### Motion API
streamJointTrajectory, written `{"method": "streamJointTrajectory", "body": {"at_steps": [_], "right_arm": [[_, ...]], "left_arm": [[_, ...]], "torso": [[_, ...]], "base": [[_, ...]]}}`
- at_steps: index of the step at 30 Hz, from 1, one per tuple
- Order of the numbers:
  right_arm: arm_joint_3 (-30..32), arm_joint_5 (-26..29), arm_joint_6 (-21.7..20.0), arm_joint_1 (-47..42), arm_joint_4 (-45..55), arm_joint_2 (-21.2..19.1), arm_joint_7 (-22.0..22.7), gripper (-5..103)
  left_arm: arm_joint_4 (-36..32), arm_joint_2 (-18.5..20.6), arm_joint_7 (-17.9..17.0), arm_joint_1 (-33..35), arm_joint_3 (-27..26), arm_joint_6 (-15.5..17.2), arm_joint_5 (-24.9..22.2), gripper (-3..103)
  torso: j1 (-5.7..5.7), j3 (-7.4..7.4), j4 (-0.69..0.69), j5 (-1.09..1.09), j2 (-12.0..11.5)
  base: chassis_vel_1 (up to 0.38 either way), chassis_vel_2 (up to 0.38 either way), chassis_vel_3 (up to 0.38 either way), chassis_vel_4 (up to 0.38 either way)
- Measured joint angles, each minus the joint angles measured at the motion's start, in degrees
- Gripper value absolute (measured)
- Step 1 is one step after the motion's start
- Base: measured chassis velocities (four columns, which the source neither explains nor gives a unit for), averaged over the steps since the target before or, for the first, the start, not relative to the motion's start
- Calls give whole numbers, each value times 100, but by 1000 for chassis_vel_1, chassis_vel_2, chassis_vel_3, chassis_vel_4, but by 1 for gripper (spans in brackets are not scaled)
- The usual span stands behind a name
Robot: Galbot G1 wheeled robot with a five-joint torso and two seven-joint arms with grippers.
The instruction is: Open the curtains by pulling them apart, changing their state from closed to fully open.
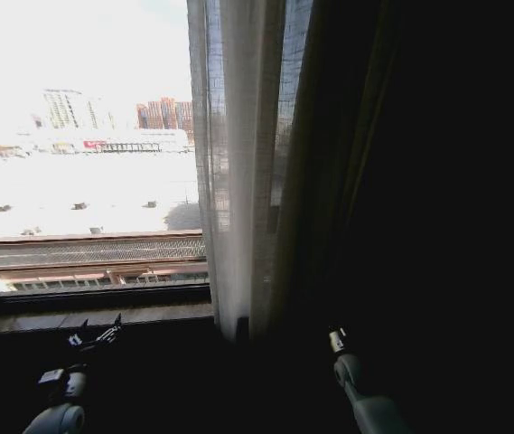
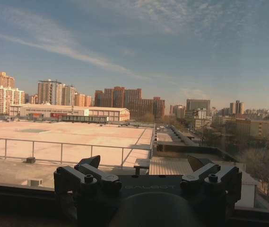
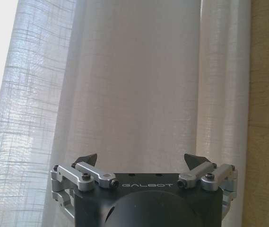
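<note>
Curtains [image 1: 238,163], two open tools [image 3: 141,163]

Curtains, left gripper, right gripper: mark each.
curtains [image 1: 238,181], head view, sheer pleated panel beside the bare glass.
left gripper [image 2: 146,166], left wrist view, midway between its open fingertips.
right gripper [image 3: 145,160], right wrist view, midway between its open fingertips.

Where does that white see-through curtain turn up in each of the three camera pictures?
Head view: the sheer white curtain hangs in the middle, bunched beside the bare window, right gripper low beside it.
Left wrist view: no curtain here; left gripper faces open glass and city.
Right wrist view: the curtain's pleats rise directly ahead of the open fingers.
Shared landmark: the reddish high-rises outside, in the head and left wrist views.
</note>
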Motion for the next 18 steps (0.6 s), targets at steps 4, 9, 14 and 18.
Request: {"method": "streamJointTrajectory", "body": {"at_steps": [4,9,14,18], "right_arm": [[-18,-34,23,-42,35,43,1,100],[-25,-47,56,-110,74,52,6,100],[-15,-27,158,-202,98,-15,1,100],[-10,4,266,-246,98,-35,-74,100]], "left_arm": [[0,0,0,0,0,0,0,100],[0,0,0,0,0,0,0,100],[0,0,0,0,0,0,0,100],[0,0,0,0,0,0,0,100]], "torso": [[0,0,0,0,0],[0,0,2,0,0],[0,0,1,-2,0],[0,0,-1,3,0]], "base": [[177,173,-144,-178],[241,258,-238,-237],[291,305,-302,-299],[349,336,-333,-338]]}}
